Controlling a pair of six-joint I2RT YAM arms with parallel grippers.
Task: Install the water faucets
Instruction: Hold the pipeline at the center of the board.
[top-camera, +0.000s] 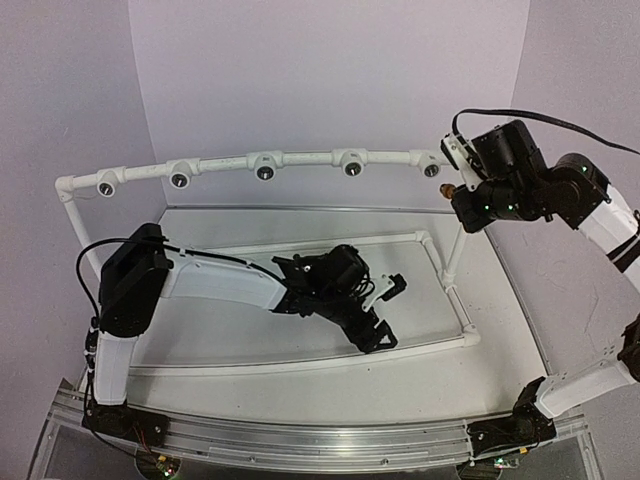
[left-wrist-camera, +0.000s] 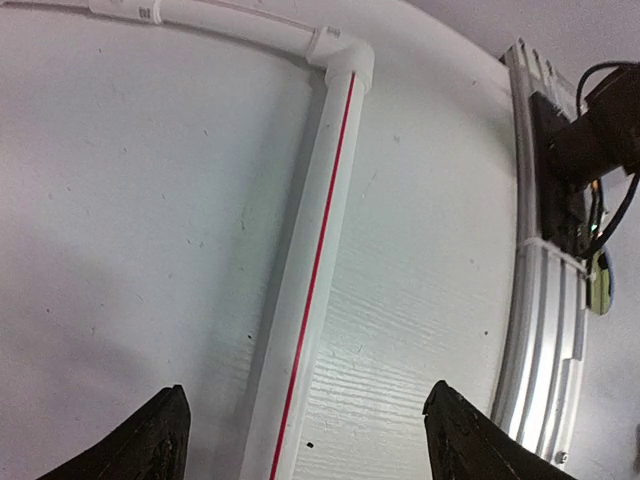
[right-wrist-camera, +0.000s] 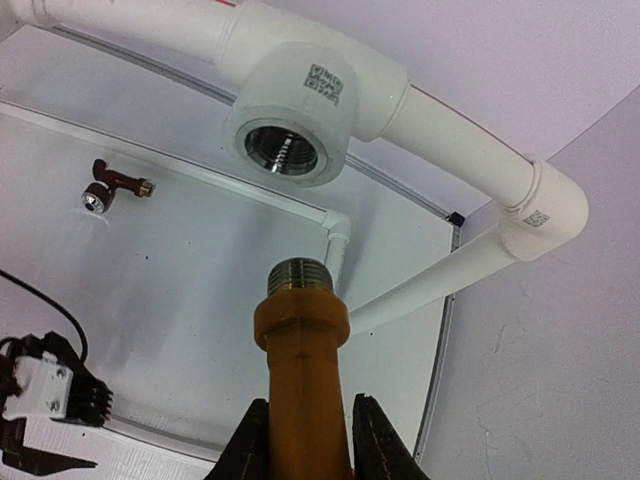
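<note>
Yellow-orange faucet (right-wrist-camera: 300, 375): pinched at the lower body by the right gripper (right-wrist-camera: 308, 440), threaded end up, just short of the end socket (right-wrist-camera: 287, 150), not yet touching.
Right fingers: pressed against both sides of the faucet body.
Left gripper (left-wrist-camera: 305, 440): well apart from the end socket, low over the table (left-wrist-camera: 120, 220), fingers spread wide, nothing held.
Reddish-brown faucet (right-wrist-camera: 110, 187): lying on its side on the table, well below and away from the end socket.
Handling, judged: small, light, rigid plastic; smooth body likely slippery under a twist, so a firm hold on the thick body below the collar, threads left free.
Faucet shape: round stem, wider collar, short silvery ridged thread at the tip.
End socket: white rounded tee on the pipe frame (right-wrist-camera: 470, 170), dark mouth lined with metallic threads, small printed code on top.
Pipe frame: smooth white tubing, thin red stripe, elbow beside the end socket.
Risk, judged: cross-threading if tilted off the end socket's axis.
</note>
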